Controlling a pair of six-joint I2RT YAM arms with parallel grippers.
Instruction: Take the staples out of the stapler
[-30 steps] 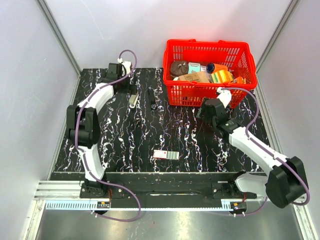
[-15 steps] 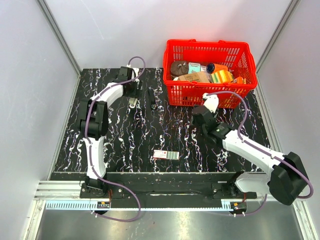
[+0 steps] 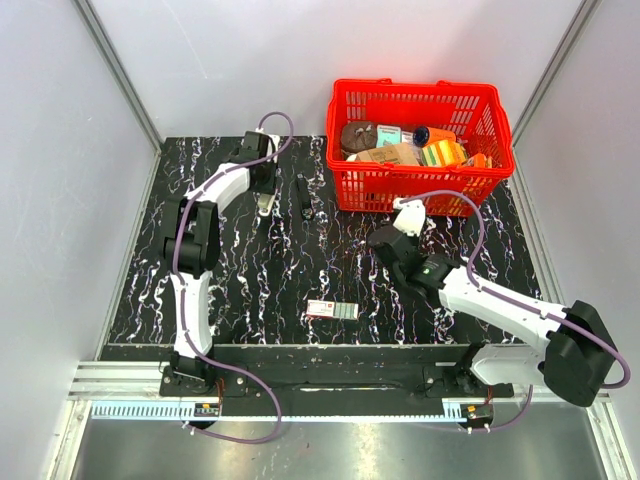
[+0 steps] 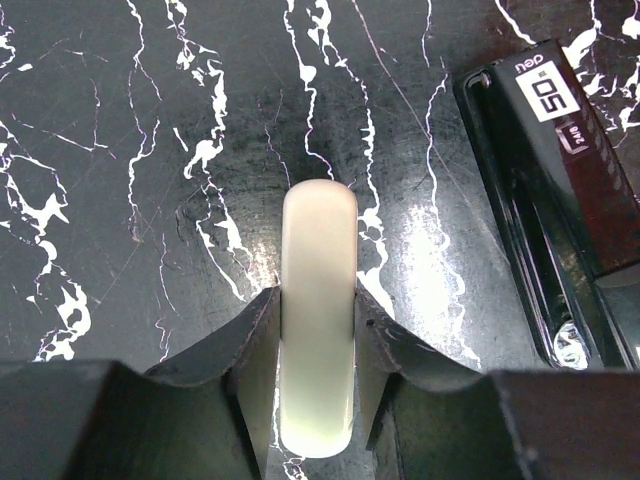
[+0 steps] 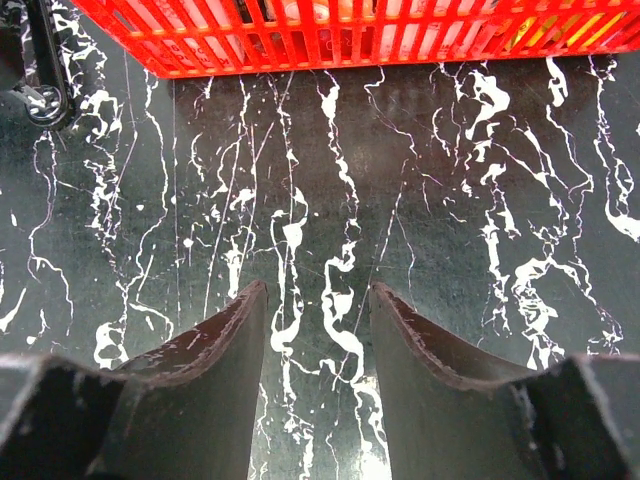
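Observation:
A cream-topped stapler lies on the black marbled table at the back left, also seen from above as the cream stapler. My left gripper straddles it from above, and both fingers touch its sides, so the gripper is shut on it. A black stapler with a "50" label lies just to its right, seen from above as the black stapler. My right gripper hovers open over bare table, in front of the basket, with nothing between its fingers; from above the right gripper sits right of centre.
A red basket full of groceries stands at the back right, its front wall just ahead of my right gripper. A small flat box lies near the table's front edge. Grey walls close in the table on three sides.
My left gripper shifted right onto the cream stapler and its jaws closed against it. The right arm swung left and away from the basket front, its jaws narrowing.

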